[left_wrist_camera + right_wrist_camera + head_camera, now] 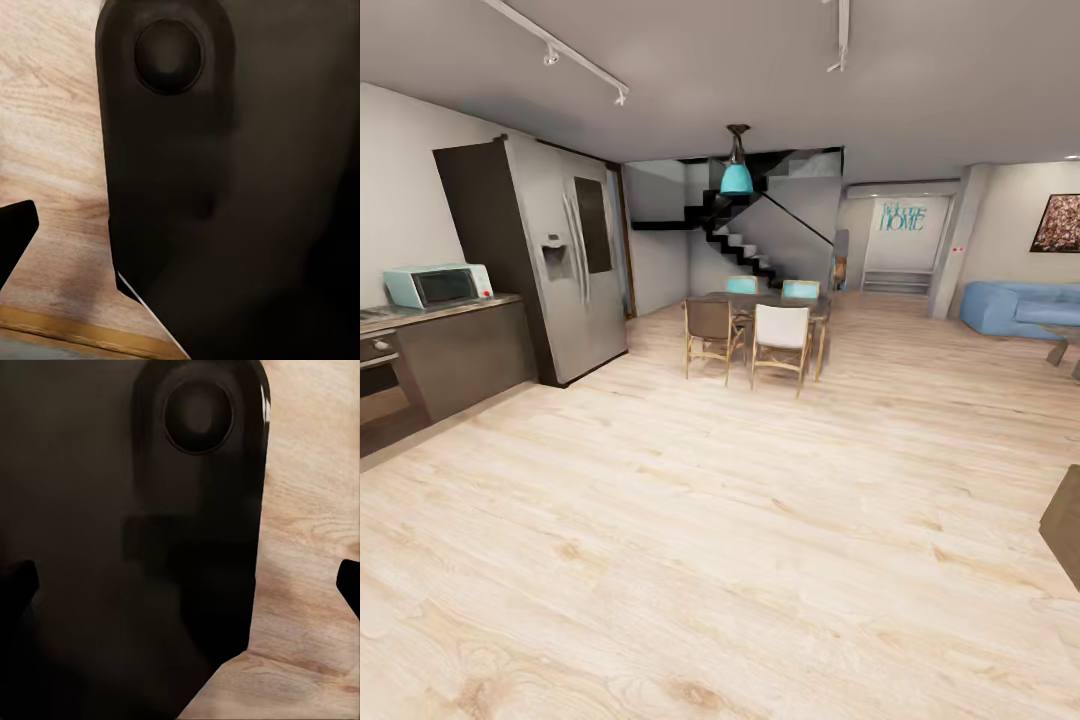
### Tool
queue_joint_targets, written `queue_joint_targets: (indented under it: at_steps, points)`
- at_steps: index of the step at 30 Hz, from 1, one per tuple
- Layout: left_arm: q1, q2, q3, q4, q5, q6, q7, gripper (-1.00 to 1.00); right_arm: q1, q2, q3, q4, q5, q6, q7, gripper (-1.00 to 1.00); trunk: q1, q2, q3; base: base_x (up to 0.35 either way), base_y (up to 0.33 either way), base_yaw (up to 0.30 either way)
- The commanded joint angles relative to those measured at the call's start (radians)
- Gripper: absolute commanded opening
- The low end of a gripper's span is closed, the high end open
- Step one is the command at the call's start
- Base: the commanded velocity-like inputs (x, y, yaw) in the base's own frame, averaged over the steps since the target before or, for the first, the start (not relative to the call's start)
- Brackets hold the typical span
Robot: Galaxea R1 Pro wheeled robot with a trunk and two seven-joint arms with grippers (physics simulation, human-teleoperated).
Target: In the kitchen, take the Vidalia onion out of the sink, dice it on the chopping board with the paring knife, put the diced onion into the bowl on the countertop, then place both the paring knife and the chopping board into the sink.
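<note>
Kitchen things sit far left: a mint microwave (438, 285) on a dark counter (445, 345) beside the fridge (565, 260). Wood floor (720, 540) stretches to a dining table (765, 310). Both grippers are apart.

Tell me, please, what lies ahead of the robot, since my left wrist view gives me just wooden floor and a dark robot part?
Observer: The head view looks across a light wooden floor to a dining table with chairs.
Operator: Is any kitchen furniture in sight?
Observer: Yes, a steel refrigerator stands at the left, beside a dark counter bearing a mint microwave.
Operator: How is the right gripper?
Observer: The right wrist view has the right gripper open, its fingertips wide apart and holding nothing.
</note>
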Motion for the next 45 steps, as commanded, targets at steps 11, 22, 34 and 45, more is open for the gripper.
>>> queue_joint_targets:
  at_steps: [11,22,34,45]
  points:
    - [-0.003,-0.003,0.003,0.005,-0.001,-0.002,-0.002,1.0,-0.003,0.025,-0.002,-0.026,-0.002,-0.002,0.003,1.0,0.0,0.0,0.0,0.0,0.0,0.0]
    - [-0.003,0.006,0.005,-0.002,-0.004,-0.002,0.001,1.0,-0.003,0.046,-0.003,-0.054,-0.002,-0.001,0.003,1.0,0.0,0.0,0.0,0.0,0.0,0.0]
    - [-0.003,0.011,0.005,-0.037,-0.005,-0.002,0.002,1.0,-0.003,0.044,-0.006,-0.058,-0.002,-0.002,0.003,1.0,0.0,0.0,0.0,0.0,0.0,0.0]
    - [-0.003,0.014,0.006,-0.07,-0.005,-0.057,0.002,1.0,-0.003,0.046,-0.007,-0.062,-0.003,-0.089,0.003,1.0,0.0,0.0,0.0,0.0,0.0,0.0]
